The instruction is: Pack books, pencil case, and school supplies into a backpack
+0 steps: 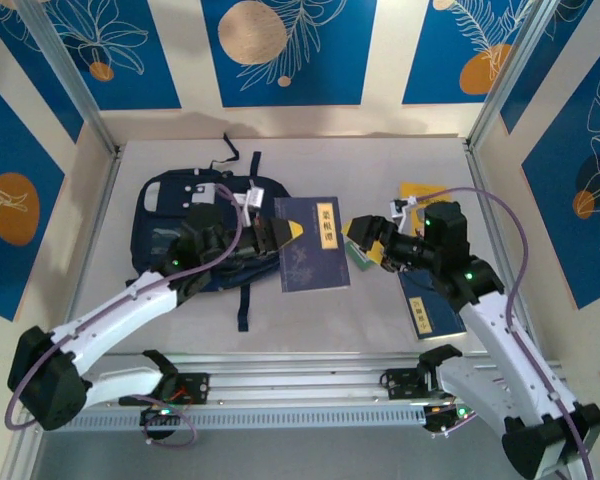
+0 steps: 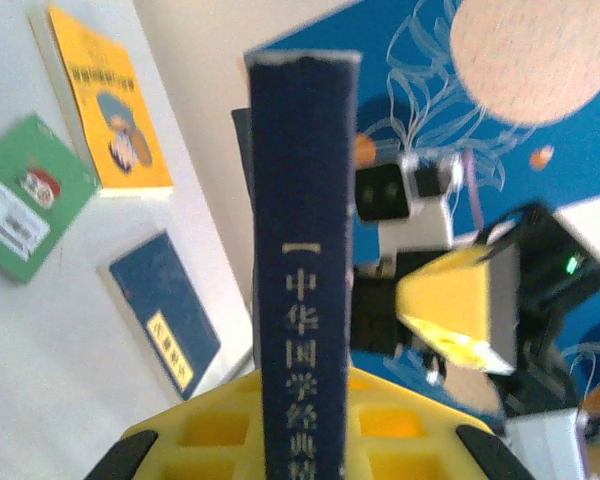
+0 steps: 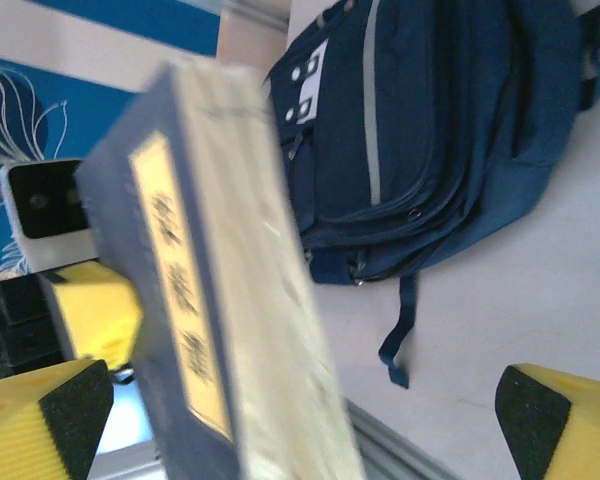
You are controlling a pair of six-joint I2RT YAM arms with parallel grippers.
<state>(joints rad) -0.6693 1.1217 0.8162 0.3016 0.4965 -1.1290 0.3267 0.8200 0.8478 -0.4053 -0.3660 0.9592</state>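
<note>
One navy book (image 1: 315,245), centre frame: being clenched at left edge by left gripper (image 1: 285,235); right gripper (image 1: 360,240) hanging released opposite; backpack (image 1: 170,205) lying leftward, nearer left arm.

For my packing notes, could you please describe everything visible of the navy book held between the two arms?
The navy book is a closed, flat rectangle with a dark blue cover, a pale label bearing dark characters, pale characters down its spine and cream page edges. It is held cover up, roughly level, just right of the backpack. The left gripper is shut on its left edge. The right gripper stands open around its right edge.
</note>
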